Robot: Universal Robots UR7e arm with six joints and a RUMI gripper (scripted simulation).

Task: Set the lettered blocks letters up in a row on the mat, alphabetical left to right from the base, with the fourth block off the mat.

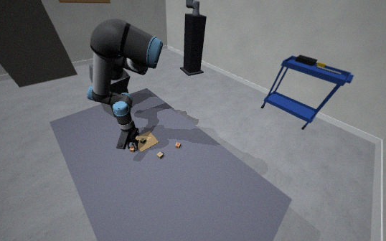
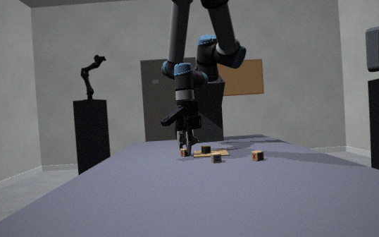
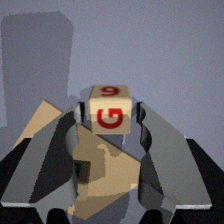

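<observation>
Nearest in the wrist view, the black-and-grey two-jaw gripper (image 1: 133, 145) (image 2: 184, 151) (image 3: 110, 103) has its fingers spread, with nothing pinched. A pale wooden cube with red lettering (image 1: 132, 149) (image 2: 183, 153) (image 3: 110, 116) lies straight ahead between the tips, visible space on either side, so the coming move probably turns on keeping it centred as the fingers close. It sits off the thin tan mat (image 1: 153, 143) (image 2: 203, 155) (image 3: 117, 172), which spreads across the lower left and centre. On that mat, a dark block (image 1: 143, 140) (image 2: 206, 149) (image 3: 82, 172) may be in the row's way. In the exterior view, a blue-lettered wooden cube (image 1: 160, 155) (image 2: 216, 159) lies right of the gripper; farther right is a red-marked wooden cube (image 1: 178, 145) (image 2: 257, 156).
</observation>
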